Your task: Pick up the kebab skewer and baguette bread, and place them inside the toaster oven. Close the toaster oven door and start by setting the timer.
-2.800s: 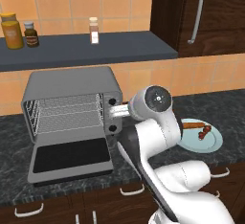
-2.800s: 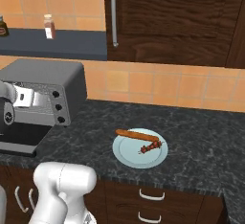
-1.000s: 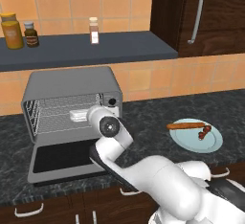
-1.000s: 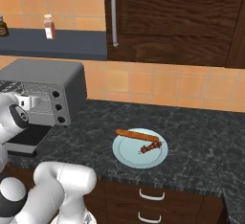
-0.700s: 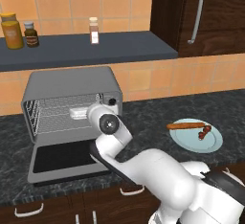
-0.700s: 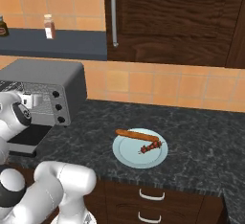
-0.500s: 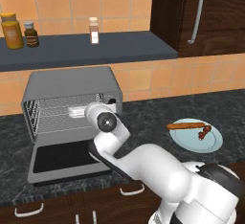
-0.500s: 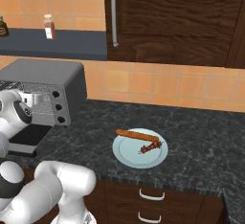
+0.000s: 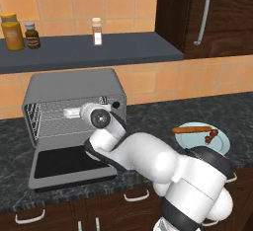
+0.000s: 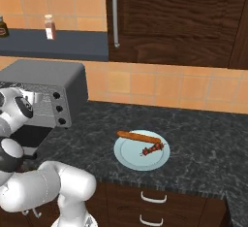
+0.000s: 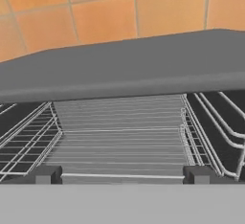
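Note:
The toaster oven [image 9: 74, 89] stands at the left of the counter with its door [image 9: 69, 163] dropped flat in front. My gripper [image 9: 70, 111] is at the oven's mouth, pointing in. In the hand view the wire rack [image 11: 119, 139] lies just ahead, and my gripper [image 11: 122, 175] is open with nothing between its fingertips [image 11: 45, 174]. The baguette bread [image 9: 191, 129] and the kebab skewer [image 9: 212, 136] lie on a pale blue plate [image 9: 197, 143] far to the right. From the right base view the baguette bread [image 10: 138, 137] sits behind the kebab skewer [image 10: 152, 148].
Three black knobs [image 10: 58, 108] run down the oven's right panel. A dark shelf [image 9: 123, 50] above holds jars [image 9: 12, 31] and a small bottle [image 9: 97, 31]. A dark wood cabinet [image 10: 174, 20] hangs at the upper right. Bare black counter [image 10: 203, 138] lies around the plate.
My arm has swung left from beside the oven's right panel to its open mouth, the hand rising slightly toward the rack. Baguette, skewer and door have not moved.

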Motion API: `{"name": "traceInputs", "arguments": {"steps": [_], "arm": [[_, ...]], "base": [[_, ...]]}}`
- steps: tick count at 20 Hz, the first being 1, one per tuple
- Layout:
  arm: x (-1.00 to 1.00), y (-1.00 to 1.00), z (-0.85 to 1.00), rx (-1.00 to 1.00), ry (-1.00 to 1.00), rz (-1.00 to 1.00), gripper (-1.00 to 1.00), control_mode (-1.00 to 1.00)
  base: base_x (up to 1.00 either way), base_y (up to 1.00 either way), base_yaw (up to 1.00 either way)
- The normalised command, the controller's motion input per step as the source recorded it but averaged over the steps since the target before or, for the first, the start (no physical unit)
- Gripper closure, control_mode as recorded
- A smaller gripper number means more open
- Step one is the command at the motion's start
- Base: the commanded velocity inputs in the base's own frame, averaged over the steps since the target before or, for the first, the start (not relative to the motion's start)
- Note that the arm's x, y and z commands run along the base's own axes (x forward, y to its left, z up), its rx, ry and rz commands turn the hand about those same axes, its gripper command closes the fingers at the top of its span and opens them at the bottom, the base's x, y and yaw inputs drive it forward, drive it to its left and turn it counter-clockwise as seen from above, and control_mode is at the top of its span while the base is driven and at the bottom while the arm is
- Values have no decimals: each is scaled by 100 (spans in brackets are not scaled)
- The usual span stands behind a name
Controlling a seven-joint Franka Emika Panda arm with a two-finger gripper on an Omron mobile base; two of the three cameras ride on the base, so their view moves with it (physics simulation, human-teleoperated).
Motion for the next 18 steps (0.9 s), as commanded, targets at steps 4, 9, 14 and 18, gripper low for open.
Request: {"name": "traceInputs", "arguments": {"steps": [4,9,14,18], "arm": [[19,7,-34,-2,4,5,-100,-100],[18,24,-13,-1,8,2,-100,-100],[22,17,-2,0,7,0,-100,-100],[26,0,-15,-2,1,-1,-100,-100]], "base": [[0,0,0],[0,0,0],[0,0,0],[0,0,0]]}}
